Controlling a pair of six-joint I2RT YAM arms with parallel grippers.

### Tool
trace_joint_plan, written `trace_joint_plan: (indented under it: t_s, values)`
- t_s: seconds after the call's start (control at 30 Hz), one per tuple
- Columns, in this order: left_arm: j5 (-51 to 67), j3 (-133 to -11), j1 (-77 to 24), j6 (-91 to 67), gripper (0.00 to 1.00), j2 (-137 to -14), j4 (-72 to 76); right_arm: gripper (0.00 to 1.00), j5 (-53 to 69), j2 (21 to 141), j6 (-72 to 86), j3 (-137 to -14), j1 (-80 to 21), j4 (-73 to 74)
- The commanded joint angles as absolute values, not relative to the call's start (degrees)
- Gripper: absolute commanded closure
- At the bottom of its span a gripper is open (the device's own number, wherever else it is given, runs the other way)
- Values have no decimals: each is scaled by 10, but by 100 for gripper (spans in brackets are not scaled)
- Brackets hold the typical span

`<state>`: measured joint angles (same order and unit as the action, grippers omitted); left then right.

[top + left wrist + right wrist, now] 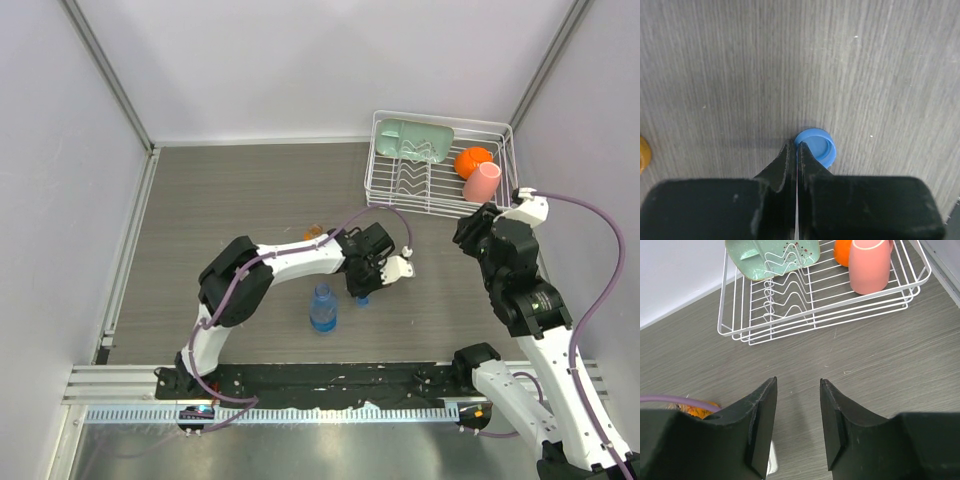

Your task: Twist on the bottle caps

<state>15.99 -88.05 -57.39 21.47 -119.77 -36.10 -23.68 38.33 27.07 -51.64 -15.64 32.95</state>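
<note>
Clear bottle (322, 308): upright, nearest the arm bases. Blue cap (816, 146): on the table just beyond; left gripper (796, 146) closed at its rim, hold uncertain; pickup step, next a lift to hand it to the right gripper. Right gripper (797, 425): farther, jaws partly apart, empty

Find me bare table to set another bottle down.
Widest free patch: the far-left table, between the left wall, the back wall and the left arm. A narrower strip lies between the rack and the left gripper. Crowded: mid-table around the bottle, the cap and that gripper.
</note>
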Motion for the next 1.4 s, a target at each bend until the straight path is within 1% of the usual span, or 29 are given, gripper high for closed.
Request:
trace_joint_plan:
  t_s: [0.0,0.1,0.23,0.37,0.4,0.47,0.5,0.53,0.57,0.6,0.63,0.67,0.7,0.73,0.77,0.8,0.83,0.97,1.13,1.37]
  values:
    - [70,-874,-567,236,100,-1178,-338,55,-220,395,280,-542,-156,301]
    - [33,-917,-549,251,100,-1131,-358,54,-199,406,298,-564,-156,299]
    - [16,-1011,-501,274,100,-1062,-388,53,-155,426,348,-594,-156,293]
    - [5,-1054,-485,308,100,-990,-395,52,-123,444,398,-604,-156,280]
    - [-12,-1056,-484,312,100,-977,-399,50,-114,448,409,-605,-155,277]
    - [-2,-1037,-483,356,100,-915,-393,50,-84,458,456,-607,-156,264]
    - [29,-1006,-483,367,100,-891,-376,49,-66,467,474,-606,-156,246]
    - [37,-988,-483,371,100,-839,-354,48,-46,474,492,-594,-156,230]
    - [49,-970,-483,373,100,-818,-309,46,-26,477,544,-585,-156,208]
    - [82,-940,-483,380,100,-796,-293,44,38,484,573,-570,-156,144]
    - [103,-927,-483,379,100,-768,-280,40,67,488,610,-532,-156,100]
    - [116,-913,-483,373,100,-756,-255,38,101,492,685,-511,-156,51]
    - [139,-900,-483,347,100,-751,-249,36,146,502,737,-486,-156,-70]
    - [144,-897,-483,331,100,-746,-244,32,164,506,782,-436,-156,-132]
    - [146,-893,-483,311,100,-739,-216,31,173,512,866,-412,-157,-194]
    - [143,-881,-483,271,100,-737,-197,31,178,518,895,-393,-160,-296]
    - [148,-874,-483,260,100,-732,-178,30,180,530,917,-370,-163,-331]
    - [137,-812,-497,254,100,-717,-52,27,195,551,961,-374,-169,-382]
    - [105,-773,-519,273,100,-731,57,25,205,596,1056,-367,-182,-511]
    - [109,-783,-529,286,100,-760,93,25,218,631,1076,-366,-206,-540]
